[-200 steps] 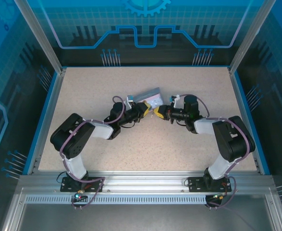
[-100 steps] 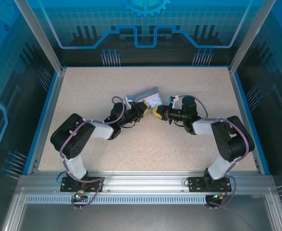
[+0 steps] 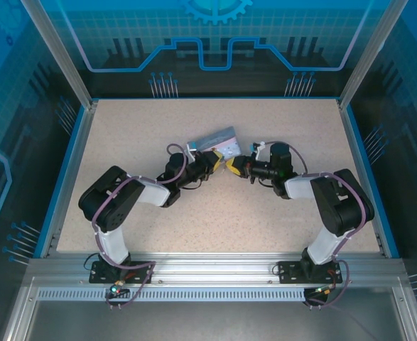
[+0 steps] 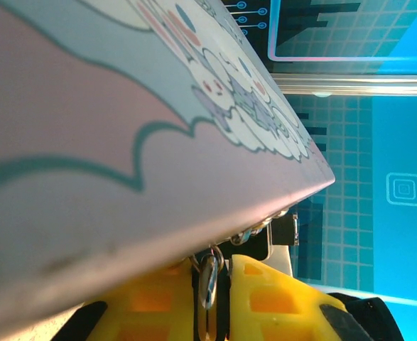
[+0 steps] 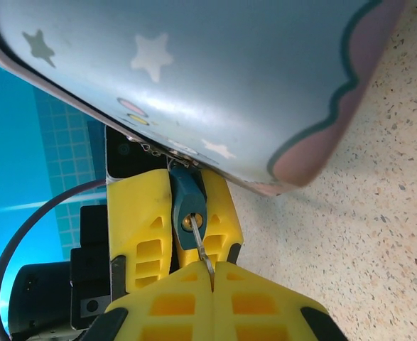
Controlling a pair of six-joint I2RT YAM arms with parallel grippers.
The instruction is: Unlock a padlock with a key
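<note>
Two arms meet near the middle of the table (image 3: 194, 213), both reaching in at a pastel blue and pink cartoon tin (image 3: 219, 140) that lies at an angle between them. The left tool (image 3: 214, 162) is clamped on the padlock (image 5: 187, 202), a small dark bluish body squeezed between its yellow fingers (image 5: 141, 213) just under the tin's lower edge, where a bit of metal fitting joins it to the tin. The right tool (image 5: 213, 273) has its fingers pressed together on the key (image 5: 204, 257), whose thin metal shaft runs from the fingertips up to the brass keyhole in the padlock's end. From the left wrist, a silvery loop (image 4: 208, 280) sits in the narrow gap between that tool's fingers, right below the tin. One pink corner of the tin rests on the speckled table.
</note>
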